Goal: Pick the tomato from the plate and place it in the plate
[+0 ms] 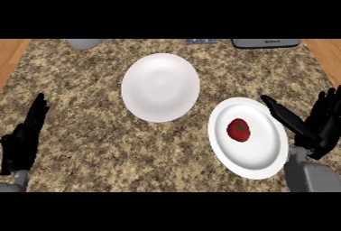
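The right hand [318, 124], fingers spread, hovered beside the white round plate [265, 162] bearing the red round tomato [238, 130]; a clumsy closing could roll the tomato off.

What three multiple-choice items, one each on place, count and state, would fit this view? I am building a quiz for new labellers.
1. Where is the tomato?
A. on the right plate
B. on the bare plate
C. on the counter

2. How many white plates are there?
A. one
B. two
C. three

3. What is the right hand doing?
A. curled round the tomato
B. open beside the right plate
C. pressing on the bare plate

Key: 1 A, it lies within that plate's rim; 2 B, two show; 3 B, its fingers are straight, off the tomato.
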